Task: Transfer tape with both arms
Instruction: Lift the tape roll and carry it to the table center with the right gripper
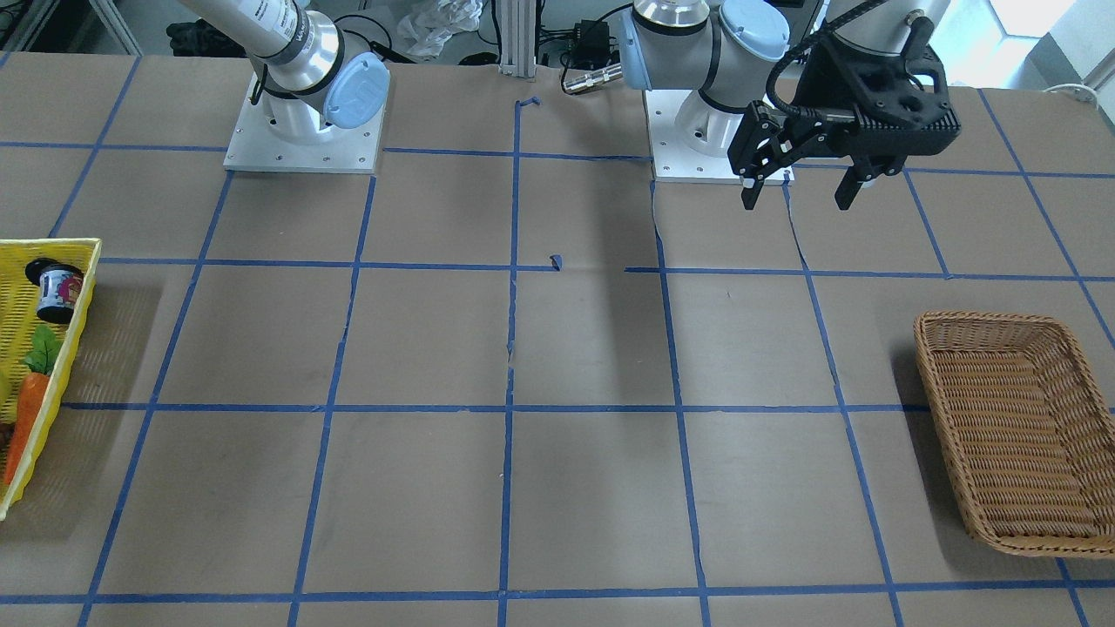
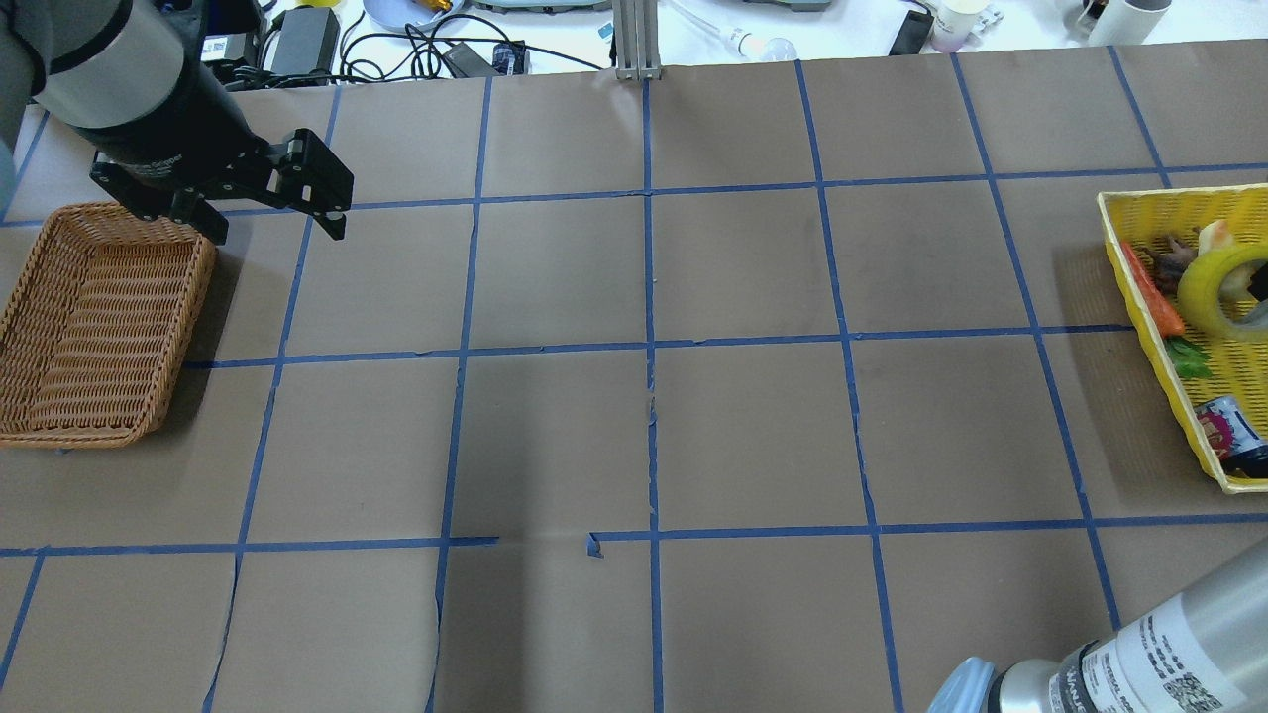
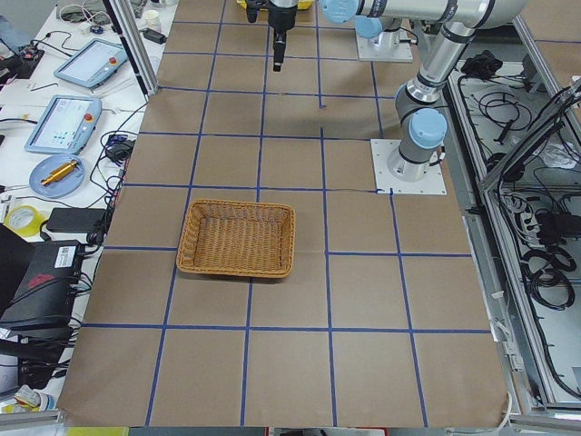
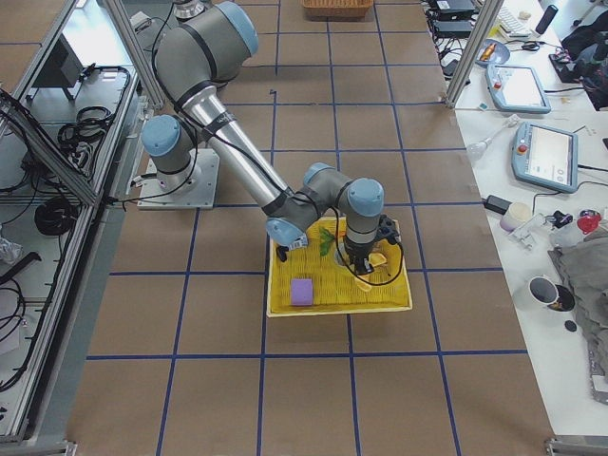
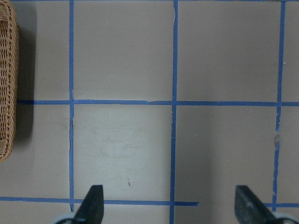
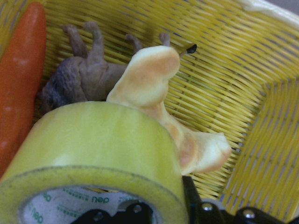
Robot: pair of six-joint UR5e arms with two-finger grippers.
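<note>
The yellow tape roll (image 6: 93,140) fills the lower left of the right wrist view, with its white inner core facing the camera. My right gripper (image 6: 154,210) is shut on the roll's wall, one finger inside the core and one outside. It holds the tape inside the yellow basket (image 2: 1139,287), where the tape (image 2: 1223,287) also shows from overhead. The right arm reaches down into that basket (image 4: 337,306) in the exterior right view. My left gripper (image 2: 272,223) is open and empty, hanging above the table beside the wicker basket (image 2: 99,317). It also shows in the front view (image 1: 797,192).
The yellow basket holds a carrot (image 6: 18,84), a brown toy animal (image 6: 79,79), a pale bread-like toy (image 6: 154,79), a can (image 2: 1228,436) and a purple block (image 4: 302,291). The wicker basket (image 1: 1019,435) holds nothing. Blue tape lines grid the brown table.
</note>
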